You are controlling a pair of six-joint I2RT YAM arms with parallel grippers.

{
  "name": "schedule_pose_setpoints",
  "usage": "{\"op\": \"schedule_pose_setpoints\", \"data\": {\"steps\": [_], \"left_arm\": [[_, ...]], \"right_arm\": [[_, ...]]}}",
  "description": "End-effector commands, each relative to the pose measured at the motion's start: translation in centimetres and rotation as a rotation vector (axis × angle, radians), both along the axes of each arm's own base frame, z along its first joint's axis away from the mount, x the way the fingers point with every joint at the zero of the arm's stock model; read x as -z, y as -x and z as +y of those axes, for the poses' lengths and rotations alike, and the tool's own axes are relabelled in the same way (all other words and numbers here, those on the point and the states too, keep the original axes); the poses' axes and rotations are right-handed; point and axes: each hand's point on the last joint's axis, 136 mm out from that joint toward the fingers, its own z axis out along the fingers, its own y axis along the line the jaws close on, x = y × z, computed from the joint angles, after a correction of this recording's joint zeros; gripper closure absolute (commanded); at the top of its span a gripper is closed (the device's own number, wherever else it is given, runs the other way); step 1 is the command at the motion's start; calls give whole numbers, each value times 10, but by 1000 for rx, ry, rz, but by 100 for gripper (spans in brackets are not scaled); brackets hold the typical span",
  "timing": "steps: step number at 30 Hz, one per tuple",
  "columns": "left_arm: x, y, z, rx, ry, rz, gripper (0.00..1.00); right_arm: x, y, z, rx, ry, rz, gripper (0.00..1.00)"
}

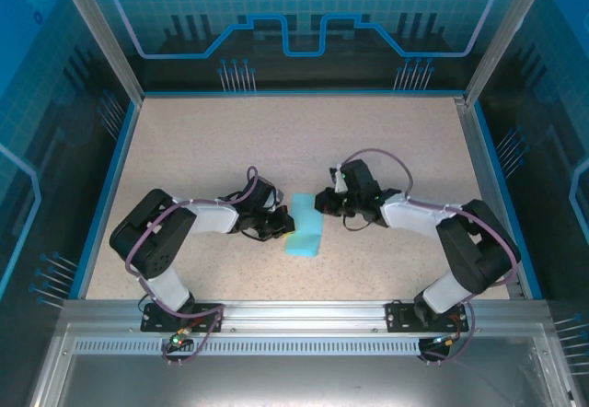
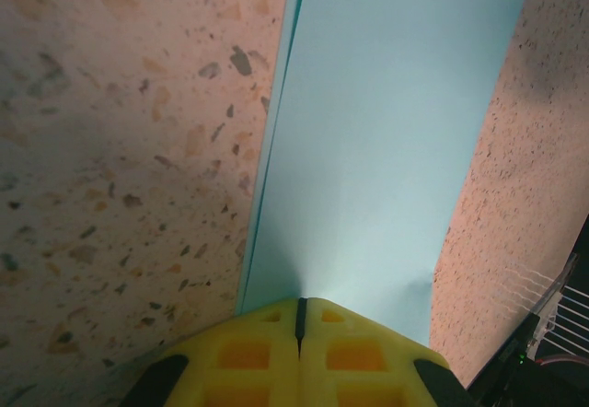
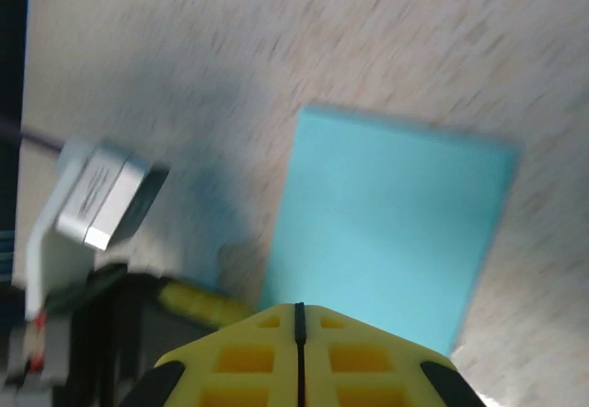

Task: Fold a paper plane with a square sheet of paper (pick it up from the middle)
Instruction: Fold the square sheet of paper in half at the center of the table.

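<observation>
Seen from above, the sheet of paper (image 1: 306,232) lies folded into a narrow light cyan strip near the middle of the counter (image 1: 230,140). Its left edge meets the left gripper (image 1: 277,226), whose dark wrist hides all but a bit of the yellow fingertips. The right gripper (image 1: 325,203) sits at the strip's far right corner, likewise masked by its own housing. Both arms reach inward, low, with elbows bent outward. Wide bare counter lies beyond them, and a narrower band runs between the paper and the front rail (image 1: 294,315). In the left wrist view, the left gripper (image 2: 300,304) has its yellow fingers pressed together with a thin seam between them. The sheet (image 2: 386,131) starts right at the tips and shows a doubled edge along its left side, its far end cut off by the frame. I cannot tell whether it is pinched or merely pressed. The right wrist view is blurred. There the right gripper (image 3: 299,310) is closed on nothing, and the paper (image 3: 391,223) lies flat beyond its tips, its near edge hidden by them.
</observation>
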Motion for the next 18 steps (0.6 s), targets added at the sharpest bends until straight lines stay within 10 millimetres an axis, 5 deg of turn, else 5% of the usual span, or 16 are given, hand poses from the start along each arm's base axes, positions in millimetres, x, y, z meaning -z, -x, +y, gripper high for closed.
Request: {"op": "schedule_pose_setpoints", "data": {"steps": [1, 10, 18], "left_arm": [[73, 67, 73, -45, -352, 270, 100], [74, 67, 72, -44, -346, 270, 100], [73, 67, 74, -45, -354, 269, 100]], "right_arm": [[28, 40, 4, -20, 5, 128, 93], [62, 71, 25, -74, 33, 223, 93], [78, 95, 11, -85, 78, 287, 93]]}}
